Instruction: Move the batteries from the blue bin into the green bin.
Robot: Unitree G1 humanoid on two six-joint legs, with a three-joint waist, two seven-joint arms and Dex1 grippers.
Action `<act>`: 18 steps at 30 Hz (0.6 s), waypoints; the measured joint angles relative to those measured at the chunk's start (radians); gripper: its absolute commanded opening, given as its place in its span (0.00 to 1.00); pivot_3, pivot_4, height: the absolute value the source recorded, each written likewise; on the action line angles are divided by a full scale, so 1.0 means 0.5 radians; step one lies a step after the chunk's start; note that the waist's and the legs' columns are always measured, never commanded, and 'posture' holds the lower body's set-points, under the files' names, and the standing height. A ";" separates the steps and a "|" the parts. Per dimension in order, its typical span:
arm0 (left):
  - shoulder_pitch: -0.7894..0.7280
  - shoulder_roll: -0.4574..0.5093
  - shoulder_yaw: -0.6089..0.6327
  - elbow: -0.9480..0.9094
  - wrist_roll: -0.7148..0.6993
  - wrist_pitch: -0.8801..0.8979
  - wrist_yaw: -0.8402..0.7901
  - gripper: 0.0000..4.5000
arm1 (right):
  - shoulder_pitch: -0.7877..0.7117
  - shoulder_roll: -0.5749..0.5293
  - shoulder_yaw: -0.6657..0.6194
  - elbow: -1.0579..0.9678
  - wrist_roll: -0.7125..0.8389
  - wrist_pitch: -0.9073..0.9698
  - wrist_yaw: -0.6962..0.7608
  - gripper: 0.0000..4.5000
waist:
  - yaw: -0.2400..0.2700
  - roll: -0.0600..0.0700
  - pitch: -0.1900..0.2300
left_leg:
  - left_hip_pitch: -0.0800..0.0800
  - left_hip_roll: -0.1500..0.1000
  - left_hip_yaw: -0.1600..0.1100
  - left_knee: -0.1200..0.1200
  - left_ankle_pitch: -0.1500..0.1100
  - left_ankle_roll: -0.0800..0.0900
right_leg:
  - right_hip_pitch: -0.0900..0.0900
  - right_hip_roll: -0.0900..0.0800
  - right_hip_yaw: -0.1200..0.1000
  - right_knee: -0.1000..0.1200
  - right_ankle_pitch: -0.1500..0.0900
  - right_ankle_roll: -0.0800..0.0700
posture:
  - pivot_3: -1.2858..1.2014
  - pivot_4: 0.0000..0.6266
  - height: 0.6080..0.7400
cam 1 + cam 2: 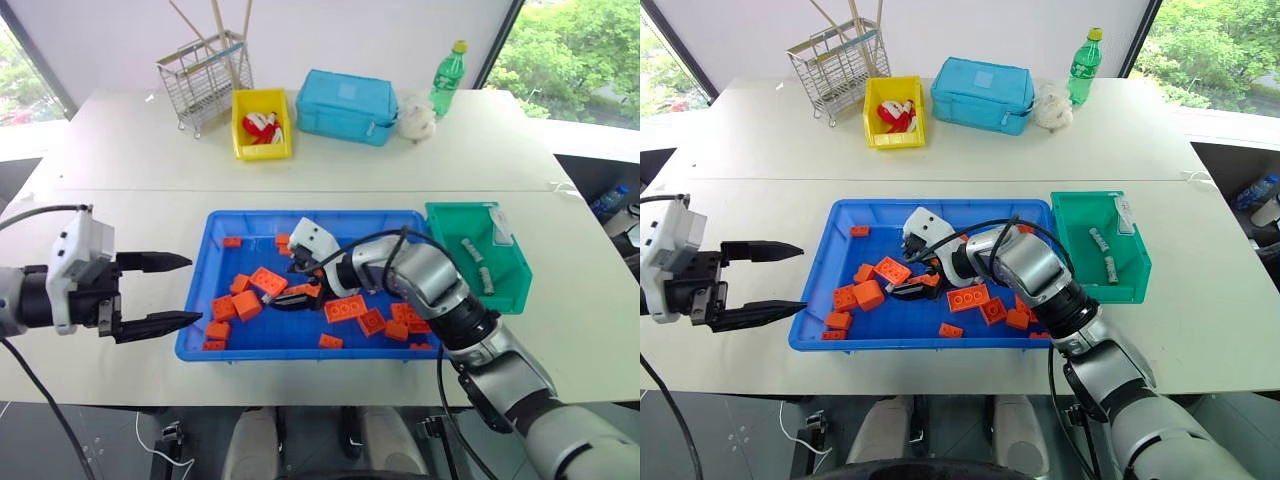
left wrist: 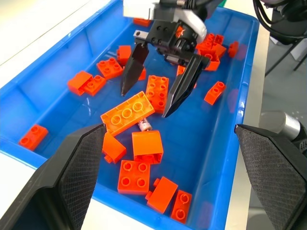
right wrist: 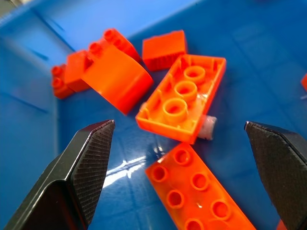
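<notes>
- Two small silver-grey cylindrical batteries already lie inside the small deep teal-green plastic bin, which sits just beside the right end of the blue tray.
- One more battery lies on the floor of the large shallow bright-blue plastic tray, mostly covered by an upturned orange studded toy brick; just its pale end pokes out from under the brick's edge.
- Many other orange toy bricks are scattered over the tray floor, a few overlapping.
- The right gripper is down inside the tray, its two black fingers spread wide and holding nothing, with the upturned brick and the hidden battery between and just beyond their tips.
- The left gripper hovers at the tray's left rim, fingers wide apart and empty, pointing toward the tray.
- Farther back on the white table stand a small yellow plastic bin, a light-blue lidded box, a wire rack with wooden sticks and a green plastic bottle.
</notes>
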 measured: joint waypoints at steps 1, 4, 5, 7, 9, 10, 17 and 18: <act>0.000 0.000 -0.008 0.001 0.000 0.000 0.003 1.00 | 0.011 0.018 0.015 0.000 -0.013 -0.007 -0.005 0.99 | 0.000 0.000 0.000 | 0.000 0.000 0.000 0.000 0.000 0.000 | 0.000 0.000 0.000 0.000 0.000 0.000 | 0.52 0.24 0.97; -0.003 0.000 -0.015 0.002 0.000 0.000 0.011 1.00 | 0.022 0.054 0.068 0.019 -0.070 -0.075 -0.025 0.99 | -0.005 0.000 0.000 | 0.000 0.001 0.000 0.000 0.000 0.000 | 0.000 0.001 0.000 0.000 0.000 0.000 | 0.52 0.24 0.97; -0.004 0.000 -0.015 0.002 0.000 0.000 0.014 1.00 | 0.022 0.061 0.077 0.030 -0.094 -0.102 -0.032 0.99 | -0.004 0.000 0.000 | 0.000 0.001 0.000 0.000 0.000 0.000 | 0.000 0.001 0.000 0.000 0.000 0.000 | 0.52 0.24 0.97; -0.004 -0.001 -0.015 0.002 0.000 0.000 0.020 1.00 | 0.023 0.068 0.079 0.044 -0.124 -0.139 -0.046 0.99 | -0.004 0.000 0.000 | 0.000 0.001 0.000 0.000 0.000 0.000 | 0.000 0.001 0.000 0.000 0.000 0.000 | 0.52 0.24 0.97; -0.004 -0.010 -0.015 0.001 0.000 0.000 0.026 1.00 | 0.027 0.080 0.077 0.055 -0.140 -0.162 -0.052 0.88 | -0.002 0.000 0.000 | 0.000 0.001 0.000 0.000 0.000 0.000 | 0.000 0.000 0.000 0.000 0.000 0.000 | 0.52 0.24 0.97; -0.002 -0.017 -0.015 0.001 0.000 0.000 0.028 1.00 | 0.032 0.087 0.074 0.062 -0.148 -0.173 -0.055 0.81 | -0.002 0.000 0.000 | 0.000 0.001 0.000 0.000 0.000 0.000 | 0.000 0.000 0.000 0.000 0.000 0.000 | 0.52 0.24 0.97; -0.001 -0.038 -0.035 0.003 0.005 -0.013 0.043 1.00 | 0.045 0.089 0.057 0.066 -0.171 -0.181 -0.046 0.26 | -0.003 0.000 0.000 | 0.000 0.001 -0.001 0.000 0.000 0.000 | 0.000 0.001 0.000 0.000 0.000 0.000 | 0.52 0.24 0.97; -0.009 -0.040 -0.039 0.005 0.006 -0.016 0.050 1.00 | 0.046 0.089 0.045 0.066 -0.171 -0.181 -0.046 0.26 | -0.002 0.000 0.000 | 0.000 0.001 -0.001 0.000 0.000 0.000 | 0.000 0.000 0.000 0.000 0.000 0.000 | 0.52 0.24 0.97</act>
